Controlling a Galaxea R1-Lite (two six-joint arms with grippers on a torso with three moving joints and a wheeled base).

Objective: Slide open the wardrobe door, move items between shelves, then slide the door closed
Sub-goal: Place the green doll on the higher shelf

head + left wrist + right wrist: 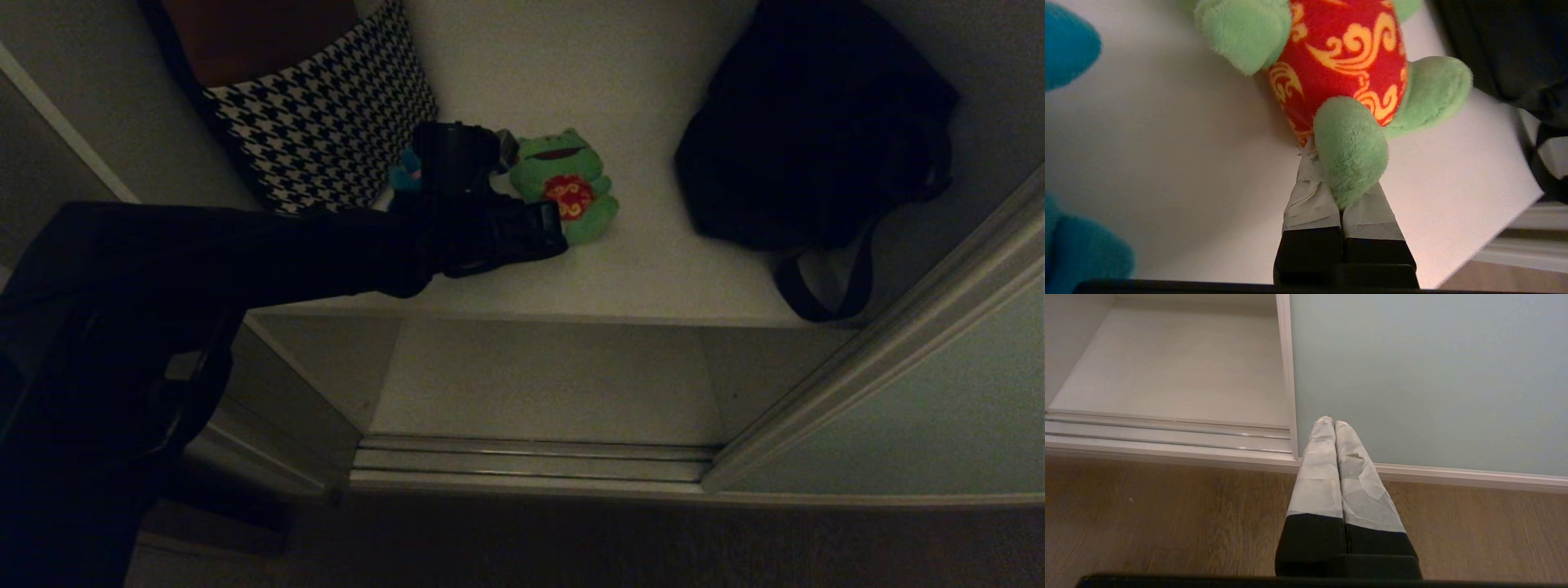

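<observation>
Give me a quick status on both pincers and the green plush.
Left pincer shut on green plush, pinching its foot on upper shelf. Right pincer shut, idle near sliding door. Black bag beside, not blocking.

Lighter inside, darker out on the floor. Runs across the wardrobe's threshold as a pale metal double track (531, 461) with two slim rails. Just behind that track, lies flat as a smooth off-white bottom panel (547, 384), flanked on the left by a plain white inner side wall (318, 359). In front of the track, spreads as brown wood-grain plank flooring (1167, 522). Well behind and above the track, leans to the left as a black-and-white houndstooth fabric cushion (326, 122); slumps to the right as a big black strapped bag (808, 122).
</observation>
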